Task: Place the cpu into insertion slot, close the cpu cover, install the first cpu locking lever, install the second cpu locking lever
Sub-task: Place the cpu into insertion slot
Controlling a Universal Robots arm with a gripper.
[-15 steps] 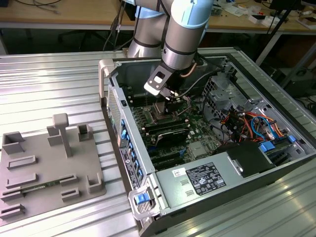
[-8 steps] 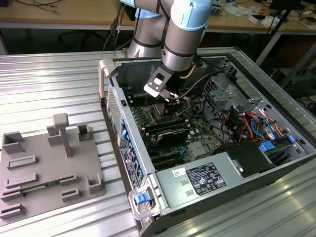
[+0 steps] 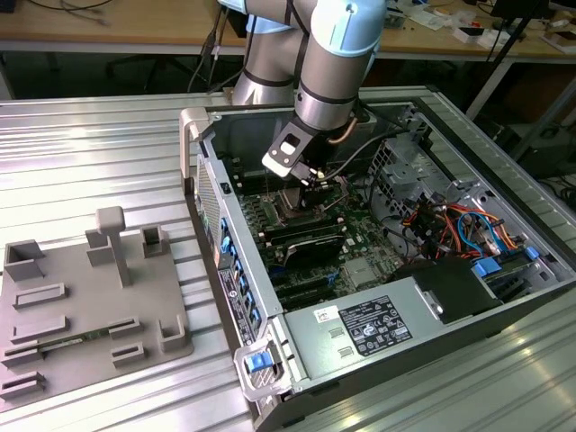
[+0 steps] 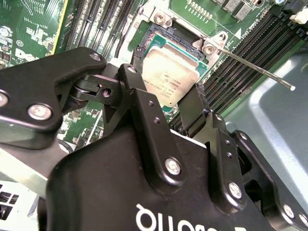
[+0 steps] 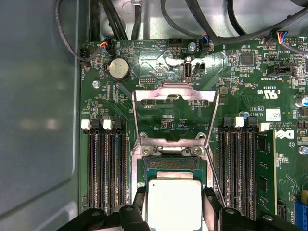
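The cpu (image 5: 174, 204), a small square chip with a dull silver top, sits between my gripper's (image 5: 174, 208) black fingers (image 5: 138, 202), low over the open insertion slot (image 5: 175, 162) on the green motherboard. The second wrist view shows the cpu (image 4: 169, 76) tilted over the slot's frame, with my gripper (image 4: 168, 94) shut on two opposite edges. The cpu cover (image 5: 202, 94), a thin silvery frame, stands swung open beyond the slot. A thin locking lever (image 4: 255, 70) sticks up free beside the slot. In the exterior view the gripper (image 3: 306, 184) reaches down into the computer case.
Black memory slots (image 5: 106, 168) flank the socket on both sides. Black cables (image 5: 110, 19) run along the case wall. The open computer case (image 3: 193, 135) holds a power supply (image 3: 373, 324) and coloured wiring (image 3: 459, 229). A grey fixture plate (image 3: 90, 297) lies at the exterior view's left.
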